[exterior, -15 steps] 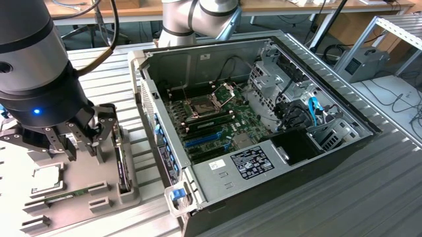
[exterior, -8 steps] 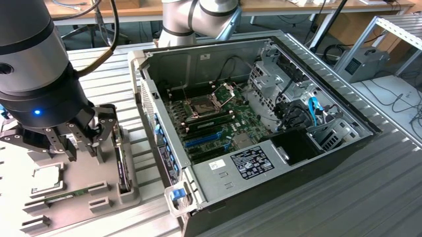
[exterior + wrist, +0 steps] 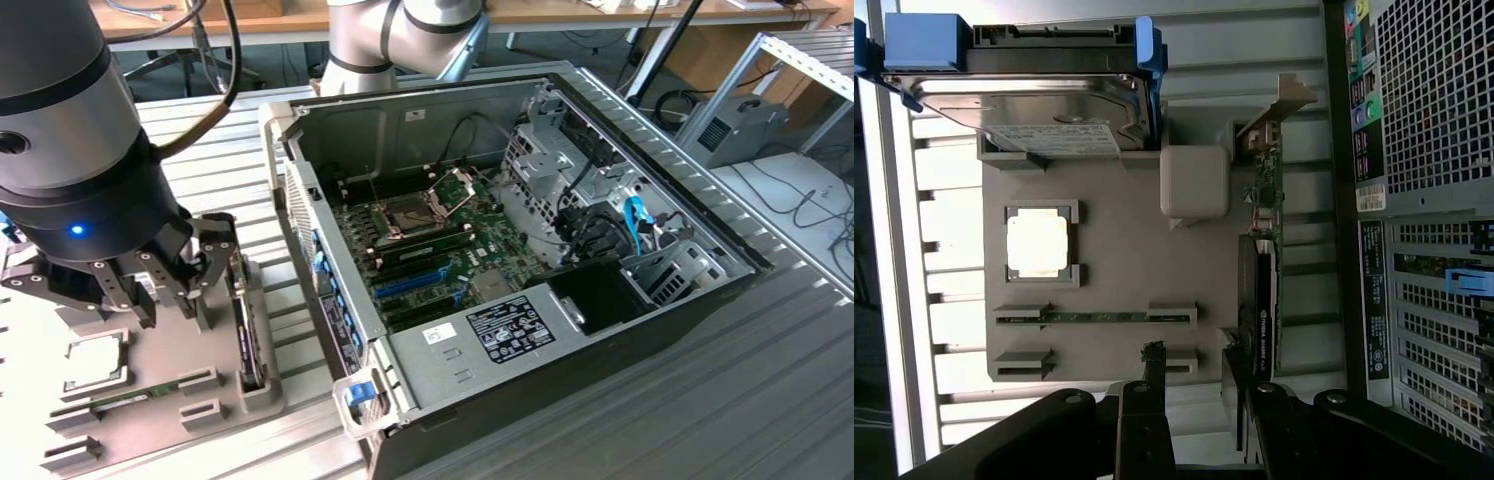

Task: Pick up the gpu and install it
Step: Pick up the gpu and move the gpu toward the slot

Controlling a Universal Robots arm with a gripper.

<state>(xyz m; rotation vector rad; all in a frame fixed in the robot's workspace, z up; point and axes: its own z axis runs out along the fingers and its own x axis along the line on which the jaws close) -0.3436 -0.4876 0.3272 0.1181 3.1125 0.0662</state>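
**Exterior view:** The gripper [image 3: 171,305] is released, jaws apart, holding nothing. It hangs above the gray tray [image 3: 254,400]. The gpu [image 3: 247,335] stands on edge in the tray, just beside the gripper, on the side toward the open computer case [image 3: 534,250].

**Wrist view:** The 2 fingers [image 3: 1144,430] stand apart. The gpu [image 3: 1262,300] lies ahead of 1 finger. The hard drive [image 3: 1044,110] lies farther ahead.

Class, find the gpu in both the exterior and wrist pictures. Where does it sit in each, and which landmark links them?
Exterior view: the gpu stands on edge along the grey tray's side facing the computer case, toward the exterior view's left.
Wrist view: the gpu stands along the grey tray's edge nearest the case.
Shared landmark: the grey tray.
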